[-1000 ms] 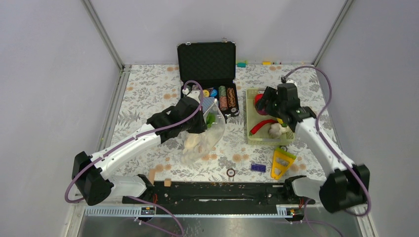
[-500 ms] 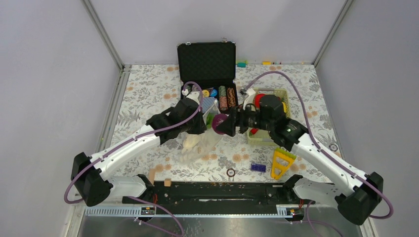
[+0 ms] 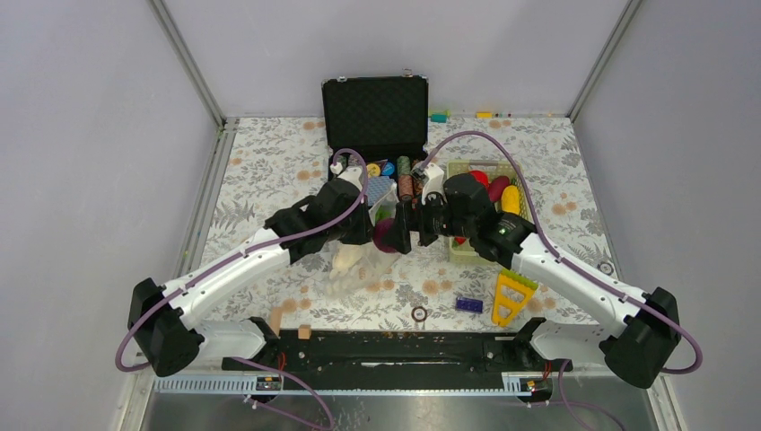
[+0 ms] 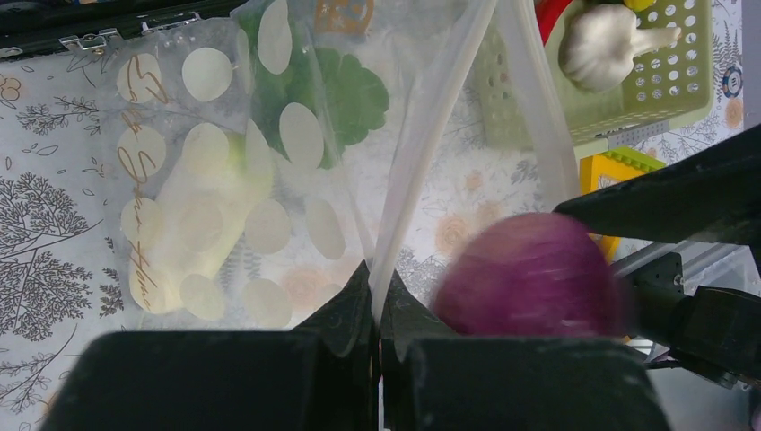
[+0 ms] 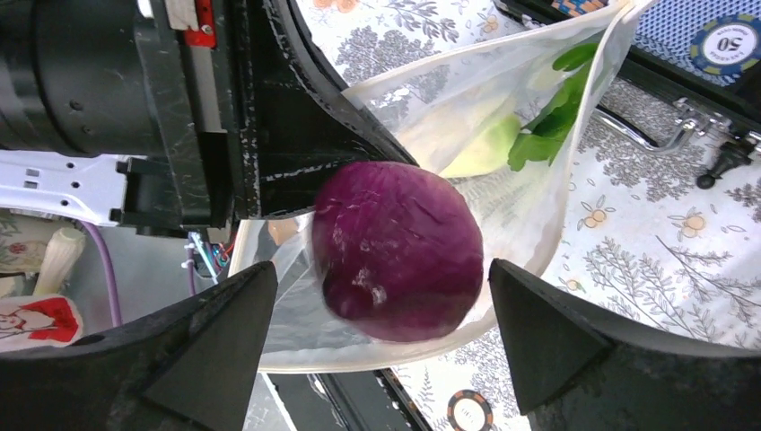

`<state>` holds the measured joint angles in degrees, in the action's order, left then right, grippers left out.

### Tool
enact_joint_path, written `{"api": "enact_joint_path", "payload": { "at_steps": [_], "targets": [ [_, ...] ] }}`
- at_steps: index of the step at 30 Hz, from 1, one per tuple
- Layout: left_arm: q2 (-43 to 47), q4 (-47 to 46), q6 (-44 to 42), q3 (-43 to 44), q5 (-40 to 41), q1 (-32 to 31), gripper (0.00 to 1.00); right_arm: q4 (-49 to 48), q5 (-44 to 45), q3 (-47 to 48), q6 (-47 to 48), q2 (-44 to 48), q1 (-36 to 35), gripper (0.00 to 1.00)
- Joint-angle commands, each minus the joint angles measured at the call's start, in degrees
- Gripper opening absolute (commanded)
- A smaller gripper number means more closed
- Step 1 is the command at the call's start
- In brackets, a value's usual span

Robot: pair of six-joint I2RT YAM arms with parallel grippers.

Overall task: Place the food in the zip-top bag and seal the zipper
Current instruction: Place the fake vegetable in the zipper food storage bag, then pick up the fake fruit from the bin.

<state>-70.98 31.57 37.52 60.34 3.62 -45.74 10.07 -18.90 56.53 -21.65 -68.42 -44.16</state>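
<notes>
The zip-top bag [image 4: 224,180] hangs above the middle of the table [image 3: 260,171], its rim pinched in my closed left gripper [image 4: 377,287]; my right gripper [image 5: 380,269] stands spread clear of the purple cabbage [image 5: 395,251] at the mouth. If the slack rim folds, the cabbage may roll out

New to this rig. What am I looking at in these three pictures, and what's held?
Two robot arms are bolted at the near edge of a flowered table. One picture looks down from above and behind; the other two come from a camera on each wrist. The left gripper is pinched shut on the edge of a clear zip-top bag, with a green leafy piece inside. The right gripper stands open around a purple toy vegetable at the bag's mouth; whether it is gripped I cannot tell. Also there: a green basket with more toy food and an open black case.
</notes>
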Motion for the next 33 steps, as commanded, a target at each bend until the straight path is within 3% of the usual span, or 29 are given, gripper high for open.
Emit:
{"api": "enact_joint_path", "payload": {
  "at_steps": [1,14,20,27,33],
  "targets": [
    [2.3,-2.8,0.0,0.0,-1.1,0.3,0.0,0.9,3.5,2.9,1.5,0.5,-0.7,0.99],
    [3.7,-2.5,-0.1,-0.4,-0.4,0.4,0.0,2.0,11.0,2.6,-0.1,2.5,-0.7,1.0],
    [3.7,-2.4,-0.4,-0.4,0.0,0.4,0.0,8.3,30.4,3.2,-2.2,4.8,0.4,1.0],
    [3.1,-2.4,-0.7,-0.3,-0.4,0.6,0.0,10.3,31.1,2.8,-6.8,2.2,16.8,1.0],
    [2.6,-2.4,-0.9,-0.2,-0.3,0.7,0.0,10.1,35.1,9.5,-2.7,-10.0,25.0,1.0]
  ]
}}
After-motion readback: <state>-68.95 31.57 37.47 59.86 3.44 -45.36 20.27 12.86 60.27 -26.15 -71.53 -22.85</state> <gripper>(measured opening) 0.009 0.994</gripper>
